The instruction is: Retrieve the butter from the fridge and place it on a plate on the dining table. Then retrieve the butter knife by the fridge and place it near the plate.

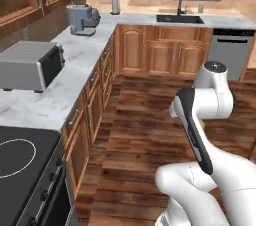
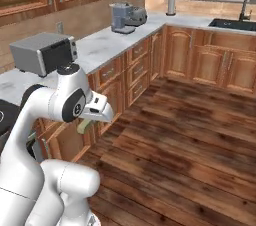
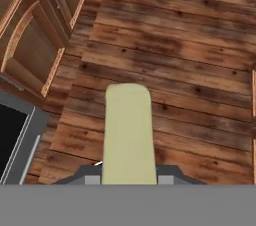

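Note:
My gripper (image 3: pixel 129 179) is shut on the butter (image 3: pixel 128 132), a pale-yellow stick that juts out from between the two dark fingertips (image 3: pixel 92 179) over the wooden floor. In the right base view the butter (image 2: pixel 83 126) peeks out below the white hand, which hangs beside the lower cabinets. A sliver of it (image 1: pixel 200 118) also shows behind the forearm in the left base view. The fridge, the plate, the dining table and the butter knife are out of view.
A marble counter (image 1: pixel 75 65) runs along the left with a silver toaster oven (image 1: pixel 32 65) and a coffee machine (image 1: pixel 82 19). A black stove (image 1: pixel 20 160) sits at the near left. The sink (image 1: pixel 180 18) and dishwasher (image 1: pixel 227 52) are at the back. Open wood floor (image 1: pixel 145 120) lies ahead.

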Available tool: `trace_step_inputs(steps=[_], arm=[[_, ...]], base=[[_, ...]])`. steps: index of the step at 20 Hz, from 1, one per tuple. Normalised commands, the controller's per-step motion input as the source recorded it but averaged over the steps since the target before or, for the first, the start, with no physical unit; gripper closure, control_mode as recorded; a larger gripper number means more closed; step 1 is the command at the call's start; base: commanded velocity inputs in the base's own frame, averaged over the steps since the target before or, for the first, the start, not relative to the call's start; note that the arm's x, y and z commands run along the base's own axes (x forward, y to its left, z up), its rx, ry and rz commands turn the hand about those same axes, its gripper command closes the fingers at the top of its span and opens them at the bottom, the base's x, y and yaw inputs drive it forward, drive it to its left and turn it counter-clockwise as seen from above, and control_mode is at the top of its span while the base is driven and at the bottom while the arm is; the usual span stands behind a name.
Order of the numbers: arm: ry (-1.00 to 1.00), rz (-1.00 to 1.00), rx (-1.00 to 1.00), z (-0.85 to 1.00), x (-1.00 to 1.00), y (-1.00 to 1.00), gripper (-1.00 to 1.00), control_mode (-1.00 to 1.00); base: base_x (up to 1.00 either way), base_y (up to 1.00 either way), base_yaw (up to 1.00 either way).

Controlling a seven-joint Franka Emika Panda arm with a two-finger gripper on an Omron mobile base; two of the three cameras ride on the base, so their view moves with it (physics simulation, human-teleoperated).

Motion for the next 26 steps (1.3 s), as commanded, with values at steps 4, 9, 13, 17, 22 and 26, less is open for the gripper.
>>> trace_step_inputs(steps=[4, 9, 13, 17, 22, 26], arm=[[0.0, 0.0, 0.0, 0.0, 0.0, 0.0, 1.0, 1.0], [0.0, 0.0, 0.0, 0.0, 0.0, 0.0, 1.0, 1.0], [0.0, 0.0, 0.0, 0.0, 0.0, 0.0, 1.0, 1.0], [0.0, 0.0, 0.0, 0.0, 0.0, 0.0, 1.0, 1.0], [0.0, 0.0, 0.0, 0.0, 0.0, 0.0, 1.0, 1.0], [0.0, 0.0, 0.0, 0.0, 0.0, 0.0, 1.0, 1.0]], base=[[-0.08, -0.64, 0.71], [-0.09, -0.58, 0.73], [-0.21, 0.18, 0.62], [0.06, 0.44, 0.63], [0.06, 0.0, 0.51], [0.0, 0.0, 0.01]])
